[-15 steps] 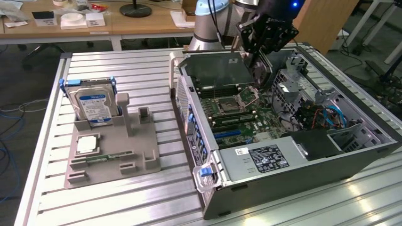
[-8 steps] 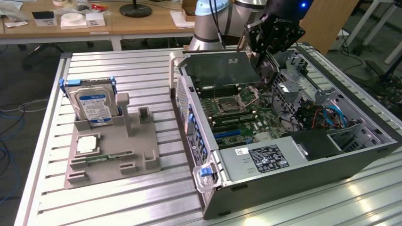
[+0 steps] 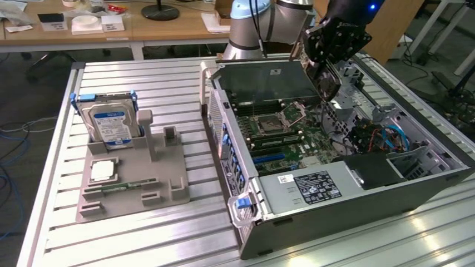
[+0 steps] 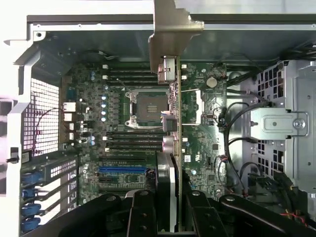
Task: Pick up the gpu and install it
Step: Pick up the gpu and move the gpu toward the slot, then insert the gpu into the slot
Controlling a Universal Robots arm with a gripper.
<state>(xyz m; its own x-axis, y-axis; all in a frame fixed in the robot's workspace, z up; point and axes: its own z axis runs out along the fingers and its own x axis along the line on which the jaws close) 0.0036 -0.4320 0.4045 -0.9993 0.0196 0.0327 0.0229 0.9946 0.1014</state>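
Observation:
The gpu [image 3: 326,82] hangs on edge above the open computer case [image 3: 356,214], over the far side of the motherboard [image 3: 286,130]. My gripper [image 3: 332,58] is shut on its upper end. In the wrist view the gpu [image 4: 168,180] appears edge-on, its silver end bracket [image 4: 170,29] pointing toward the case's far wall. The card runs beside the CPU socket [image 4: 148,106], and the black fingers [image 4: 143,215] clamp it from both sides. A blue expansion slot [image 4: 123,170] lies beside the card, apart from it.
On the exterior view's left a grey fixture [image 3: 130,194] holds a silver hard drive [image 3: 111,125], a CPU [image 3: 102,169] and a memory stick [image 3: 122,187]. Inside the case are a power supply [image 3: 315,186], blue cables [image 3: 390,136] and a metal drive cage [image 4: 276,123].

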